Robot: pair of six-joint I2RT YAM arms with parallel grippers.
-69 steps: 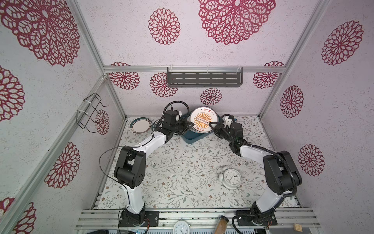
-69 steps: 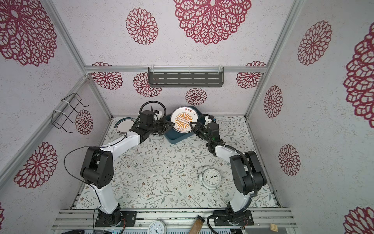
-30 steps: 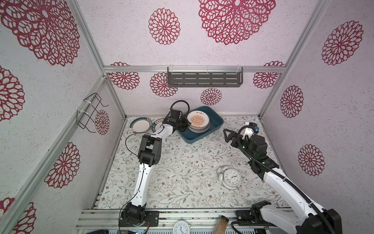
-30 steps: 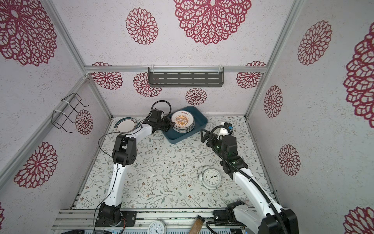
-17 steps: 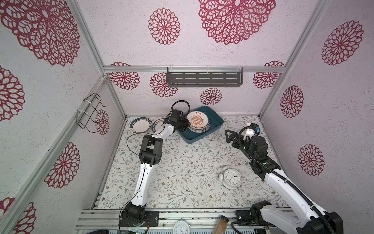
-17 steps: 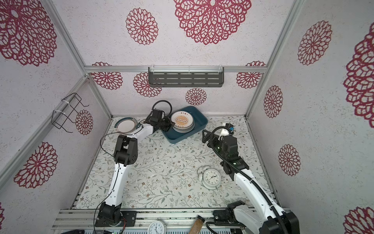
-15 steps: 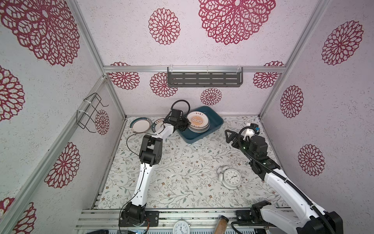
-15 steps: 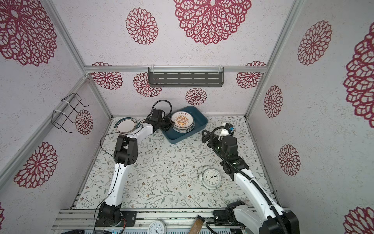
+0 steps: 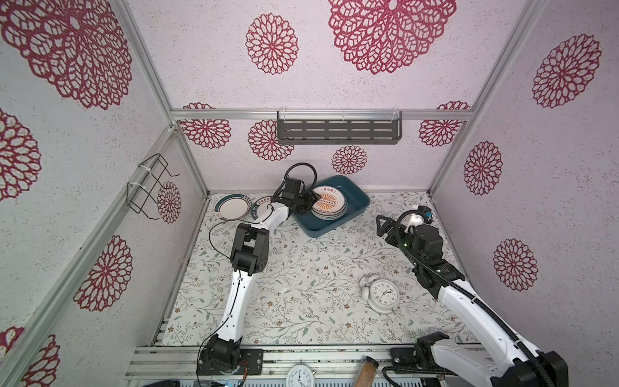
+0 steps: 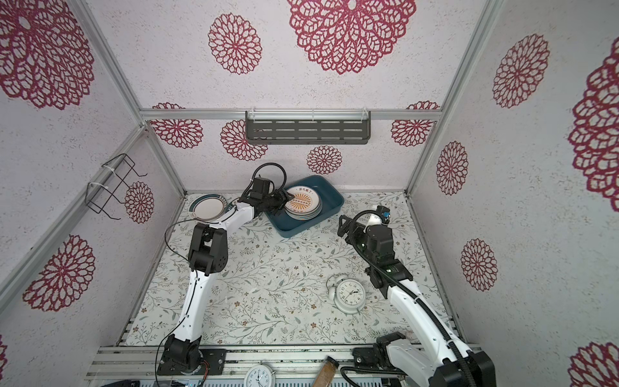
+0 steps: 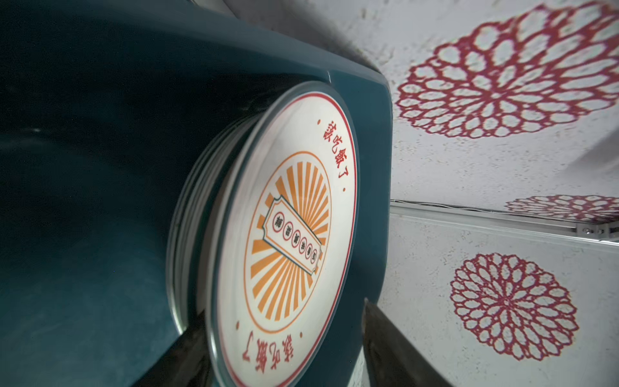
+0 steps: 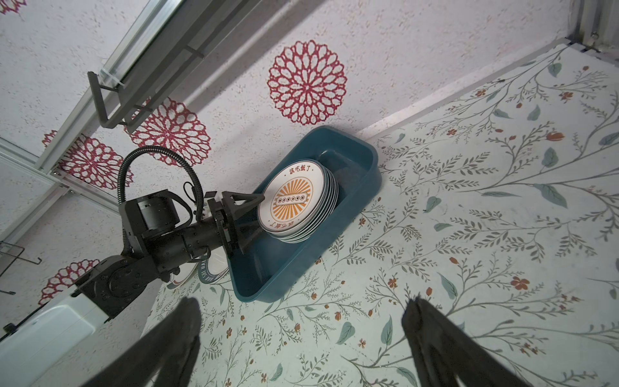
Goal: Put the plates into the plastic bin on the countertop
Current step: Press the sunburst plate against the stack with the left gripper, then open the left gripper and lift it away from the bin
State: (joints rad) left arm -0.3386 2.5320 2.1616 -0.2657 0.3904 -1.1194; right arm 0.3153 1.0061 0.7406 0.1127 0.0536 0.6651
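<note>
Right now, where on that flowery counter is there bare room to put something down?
The countertop is barest in its middle, between the plastic bin, the left arm and the alarm clock. Another patch runs along the near edge, left of the clock. The far left corner is crowded: two loose plates beside the bin, and the left end effector at the stacked plates.

Top plate (image 11: 284, 234) rim: 該吃飯了 in red, printed twice, at opposite edges.
Top plate centre banner: six circled characters, too small to read.
Teal-rimmed plate (image 9: 259, 205) at far left: white rim lettering, unreadable.
Alarm clock (image 9: 383, 295) dial: numerals too small to read.
</note>
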